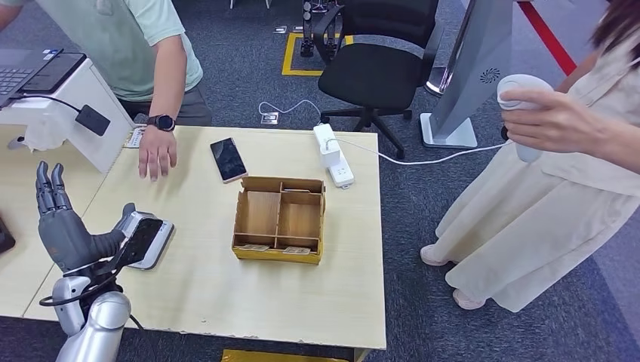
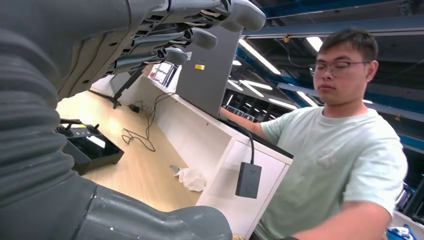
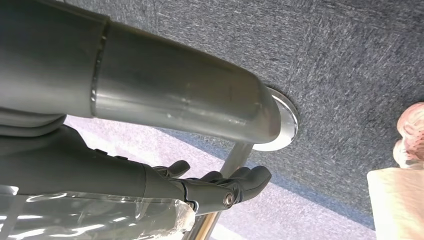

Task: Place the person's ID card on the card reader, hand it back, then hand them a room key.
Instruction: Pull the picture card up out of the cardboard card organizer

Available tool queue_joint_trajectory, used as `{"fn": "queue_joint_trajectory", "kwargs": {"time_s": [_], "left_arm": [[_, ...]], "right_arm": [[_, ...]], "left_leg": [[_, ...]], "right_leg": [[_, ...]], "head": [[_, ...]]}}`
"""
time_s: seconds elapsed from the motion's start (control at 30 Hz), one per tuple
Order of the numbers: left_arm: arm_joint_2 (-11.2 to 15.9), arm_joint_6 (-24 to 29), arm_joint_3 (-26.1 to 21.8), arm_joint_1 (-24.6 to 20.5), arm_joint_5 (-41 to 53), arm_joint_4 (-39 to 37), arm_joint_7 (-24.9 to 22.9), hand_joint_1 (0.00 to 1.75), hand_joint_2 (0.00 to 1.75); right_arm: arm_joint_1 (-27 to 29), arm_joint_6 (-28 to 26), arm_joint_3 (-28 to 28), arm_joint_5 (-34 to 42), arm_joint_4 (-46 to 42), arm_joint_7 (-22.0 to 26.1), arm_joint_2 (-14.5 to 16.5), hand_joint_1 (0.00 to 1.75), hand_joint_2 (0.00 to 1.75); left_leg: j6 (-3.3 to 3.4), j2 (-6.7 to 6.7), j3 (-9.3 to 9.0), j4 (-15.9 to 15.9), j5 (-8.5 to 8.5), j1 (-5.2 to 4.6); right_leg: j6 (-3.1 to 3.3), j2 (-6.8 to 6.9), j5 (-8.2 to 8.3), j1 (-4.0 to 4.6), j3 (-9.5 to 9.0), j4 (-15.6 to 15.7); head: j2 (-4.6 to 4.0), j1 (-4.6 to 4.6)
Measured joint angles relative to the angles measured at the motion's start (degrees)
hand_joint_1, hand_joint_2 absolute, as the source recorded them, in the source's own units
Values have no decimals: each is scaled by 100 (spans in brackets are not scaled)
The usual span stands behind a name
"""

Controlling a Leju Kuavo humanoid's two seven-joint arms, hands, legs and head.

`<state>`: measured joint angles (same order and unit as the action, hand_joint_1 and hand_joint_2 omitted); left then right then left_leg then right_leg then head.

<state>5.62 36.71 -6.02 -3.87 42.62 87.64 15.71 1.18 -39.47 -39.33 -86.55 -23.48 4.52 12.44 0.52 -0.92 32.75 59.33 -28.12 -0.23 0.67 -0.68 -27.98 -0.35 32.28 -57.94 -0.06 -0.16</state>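
Note:
The white card reader (image 1: 156,245) lies on the wooden table (image 1: 204,294) near its left front, with a dark flat face or card (image 1: 140,237) on top; I cannot tell which. My left hand (image 1: 64,226) stands just left of it with fingers upright and spread, the thumb by the reader's far left corner. In the left wrist view the fingers (image 2: 200,35) and thumb (image 2: 165,220) have nothing between them. My right hand (image 3: 220,185) hangs over the carpet, loosely extended and holding nothing. A cardboard box (image 1: 279,219) with compartments holds cards (image 1: 255,246) along its front.
A person in a pale green shirt (image 2: 330,165) stands behind the table, with a hand (image 1: 157,154) flat on it. A phone (image 1: 228,159) and power strip (image 1: 332,154) lie at the back. Another person at the right holds a white controller (image 1: 521,98). A white stand (image 1: 68,113) rises at left.

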Motion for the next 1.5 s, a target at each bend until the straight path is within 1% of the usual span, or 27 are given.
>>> {"fn": "queue_joint_trajectory", "kwargs": {"time_s": [0.27, 0.6, 0.9, 1.2, 1.33, 1.5], "left_arm": [[-3, -95, 91, 429, 329, 298, 35, 0, 175], [28, -182, 431, 834, 1130, 486, 38, 0, 175], [197, -310, 721, 996, 1580, 493, 29, 0, 175], [314, -390, 917, 1057, 1638, 493, 14, 0, 175], [398, -615, 1101, 1073, 1840, 487, 11, 0, 175], [502, -959, 1467, 1069, 2022, 382, -13, 0, 175]], "right_arm": [[14, 0, -140, -20, -20, 90, 0, 0, 0], [14, 0, -343, -101, -26, 113, 0, 0, 0], [12, 0, -421, -129, -25, 167, 0, 0, 0], [11, 0, -484, -136, -23, 184, 0, 0, 0], [7, 0, -500, -150, -22, 211, 0, 0, 0], [-19, 0, -513, -180, -15, 261, 0, 0, 0]], "left_leg": [[0, 0, 0, 0, 0, 0], [0, -1, 0, 0, 0, 0], [0, -1, 0, -1, 0, 0], [0, -1, 0, -1, 0, 0], [0, -1, 0, -1, 0, 0], [0, 0, 0, -1, 0, -1]], "right_leg": [[0, 0, 0, 0, 0, 0], [0, 1, 0, 0, 0, 1], [0, 1, 0, 0, 0, 1], [0, 1, 0, 0, 0, 1], [0, 2, 0, 0, 0, 1], [0, 1, 0, 0, 0, 1]], "head": [[1, 1], [1, 1], [0, 0], [1, 1], [-1, 1], [0, 1]]}}
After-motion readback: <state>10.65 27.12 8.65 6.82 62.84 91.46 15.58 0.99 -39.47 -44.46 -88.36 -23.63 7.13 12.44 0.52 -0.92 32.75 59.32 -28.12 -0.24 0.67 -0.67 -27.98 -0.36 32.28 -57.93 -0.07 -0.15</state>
